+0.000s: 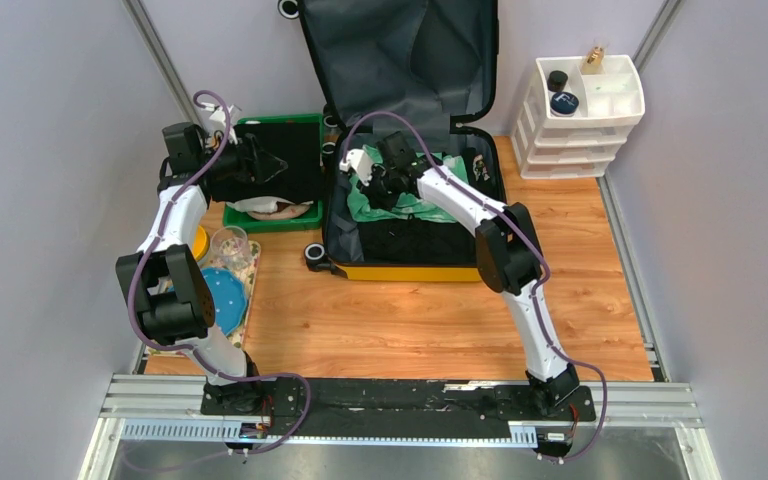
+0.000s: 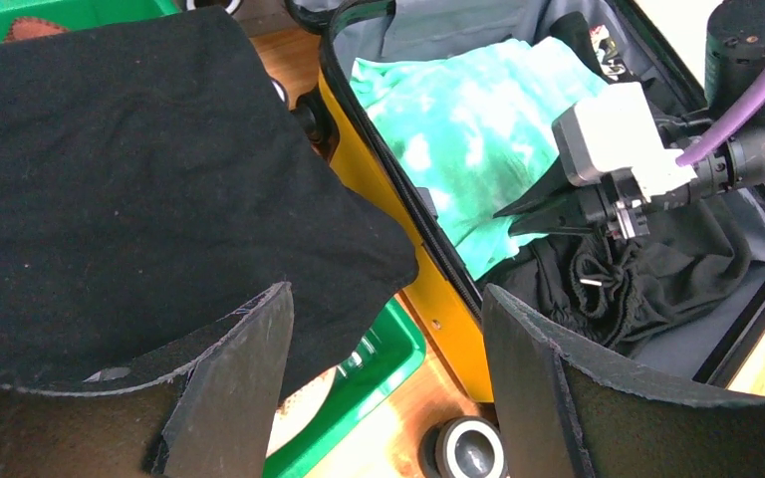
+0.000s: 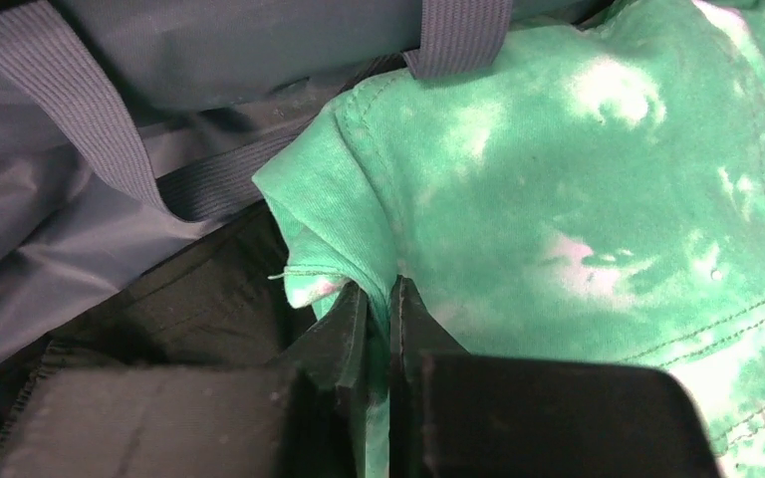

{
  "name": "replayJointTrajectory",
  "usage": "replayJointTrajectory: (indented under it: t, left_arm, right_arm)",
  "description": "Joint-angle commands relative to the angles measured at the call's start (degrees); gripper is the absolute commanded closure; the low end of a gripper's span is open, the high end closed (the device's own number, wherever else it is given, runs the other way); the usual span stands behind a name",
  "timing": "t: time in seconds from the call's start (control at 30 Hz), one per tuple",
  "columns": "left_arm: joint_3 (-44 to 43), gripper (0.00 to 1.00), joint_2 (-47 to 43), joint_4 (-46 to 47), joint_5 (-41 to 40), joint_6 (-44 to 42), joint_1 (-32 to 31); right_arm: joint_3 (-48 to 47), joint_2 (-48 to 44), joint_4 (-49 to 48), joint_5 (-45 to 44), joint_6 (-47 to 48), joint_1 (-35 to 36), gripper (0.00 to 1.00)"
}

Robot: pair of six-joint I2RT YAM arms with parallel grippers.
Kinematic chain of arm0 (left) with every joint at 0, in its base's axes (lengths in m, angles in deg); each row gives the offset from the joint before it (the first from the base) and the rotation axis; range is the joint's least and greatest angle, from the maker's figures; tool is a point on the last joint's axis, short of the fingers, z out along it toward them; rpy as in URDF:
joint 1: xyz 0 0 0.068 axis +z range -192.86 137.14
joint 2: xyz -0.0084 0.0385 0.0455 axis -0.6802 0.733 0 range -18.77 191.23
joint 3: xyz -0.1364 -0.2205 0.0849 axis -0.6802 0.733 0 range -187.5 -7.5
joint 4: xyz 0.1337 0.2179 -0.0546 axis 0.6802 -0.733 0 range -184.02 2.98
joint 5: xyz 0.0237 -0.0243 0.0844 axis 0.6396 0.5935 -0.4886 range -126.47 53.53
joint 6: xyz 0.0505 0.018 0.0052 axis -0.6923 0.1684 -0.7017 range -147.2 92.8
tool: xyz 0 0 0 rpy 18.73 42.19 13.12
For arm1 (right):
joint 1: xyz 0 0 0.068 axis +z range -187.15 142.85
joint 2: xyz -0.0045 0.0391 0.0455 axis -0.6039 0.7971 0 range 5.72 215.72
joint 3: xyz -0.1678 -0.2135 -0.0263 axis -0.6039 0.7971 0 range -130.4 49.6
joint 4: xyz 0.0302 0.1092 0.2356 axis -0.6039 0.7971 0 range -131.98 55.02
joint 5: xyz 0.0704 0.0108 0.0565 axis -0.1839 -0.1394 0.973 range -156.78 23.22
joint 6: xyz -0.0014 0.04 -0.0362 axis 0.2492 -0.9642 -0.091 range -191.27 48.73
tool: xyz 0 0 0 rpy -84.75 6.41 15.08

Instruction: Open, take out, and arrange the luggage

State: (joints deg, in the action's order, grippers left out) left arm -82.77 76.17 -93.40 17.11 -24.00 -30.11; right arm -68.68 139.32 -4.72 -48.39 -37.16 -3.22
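Entry: yellow luggage (image 1: 410, 272), lid raised, lying open mid-worktop (image 1: 410, 330). Inside it, right pincer (image 3: 379, 299) clenched on a fold of green shirt (image 3: 578, 199). Beside it, left pincer (image 2: 386, 291) released wide over black cloth (image 2: 139, 179) on green tray (image 2: 379, 349).

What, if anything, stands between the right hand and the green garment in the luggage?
Nothing visible does: the right hand is shut on a fold of the green garment inside the luggage. A grey strap lies over the garment's far edge, so it might snag when lifted.
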Motion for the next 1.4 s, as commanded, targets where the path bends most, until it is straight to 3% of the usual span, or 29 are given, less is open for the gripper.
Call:
replayJointTrajectory:
  t: [0.0, 0.2, 0.3, 0.43, 0.67, 0.93, 1.2, 1.33, 1.37]
  left_arm:
    - [-0.32, 0.22, -1.15, 1.89, 3.46, -3.11, -1.32]
    - [1.17, 0.19, -1.6, 1.45, 4.25, -21.2, -7.65]
    - [3.09, 0.19, -0.72, 5.65, 4.42, -27.01, -10.9]
    - [8.28, 0.17, 0.68, 22.31, 6.8, -30.88, -14.06]
    - [6.36, 0.14, 7.01, 24.65, 7.86, -45.99, -19.51]
    - [4.34, 0.14, 14.13, 37.11, 2.5, -44.6, -24.44]
    - [-0.58, 0.15, 19.31, 39.42, 0.82, -43.9, -27.87]
    - [-3.13, 0.29, 20.81, 39.68, 3.71, -41.35, -28.57]
    - [-4.0, 0.43, 21.08, 39.68, 4.42, -40.65, -28.66]
  right_arm:
    - [-2.13, -1.14, -5.52, -2.93, -2.11, -2.11, 1.0]
    - [2.08, -8.87, -11.05, 6.65, -11.86, -6.51, 1.0]
    - [5.16, -11.69, -16.05, 10.6, -15.29, -8.7, 1.0]
    - [7.01, -12.75, -18.53, 14.21, -18.28, -10.64, 1.0]
    - [7.01, -13.37, -20.03, 17.55, -21.27, -12.57, 1.0]
    - [10.52, -16.35, -22.49, 23.79, -20.49, -12.49, 1.0]
    - [11.05, -17.67, -21.09, 26.95, -19.08, -12.57, 1.0]
    - [11.05, -18.37, -20.21, 28.71, -18.46, -12.05, 1.0]
    - [11.05, -18.55, -20.2, 28.89, -18.55, -11.96, 1.0]
